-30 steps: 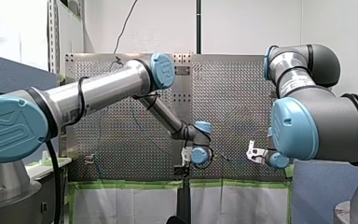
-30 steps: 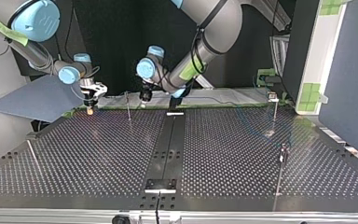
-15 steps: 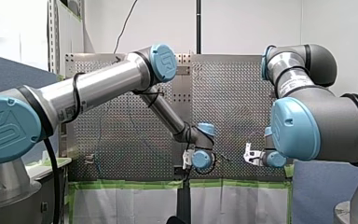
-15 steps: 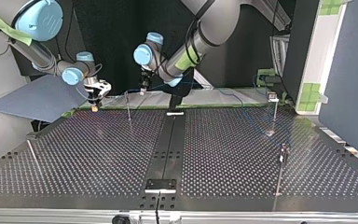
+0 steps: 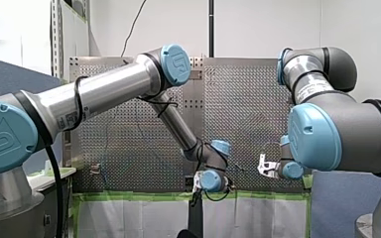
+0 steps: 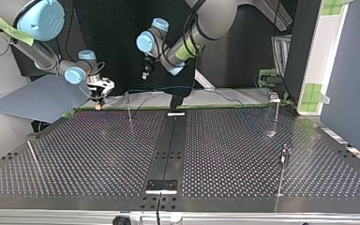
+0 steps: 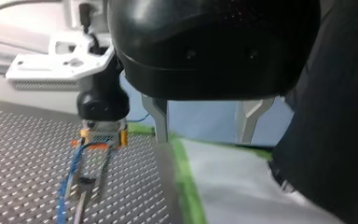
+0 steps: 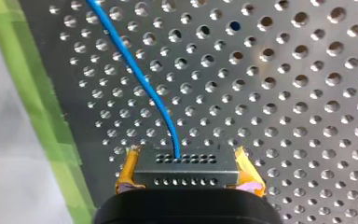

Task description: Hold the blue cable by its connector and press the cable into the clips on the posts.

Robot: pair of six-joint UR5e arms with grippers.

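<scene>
The blue cable leaves its grey connector, clamped between the yellow pads of my right gripper over the perforated table, upper left of the top view. My left gripper, upper centre there, holds its metal fingers wide apart, gripping nothing.

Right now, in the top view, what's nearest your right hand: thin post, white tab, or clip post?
1. thin post, just beside my right hand.
2. white tab, at the middle.
3. clip post, far at the view's right.
</scene>
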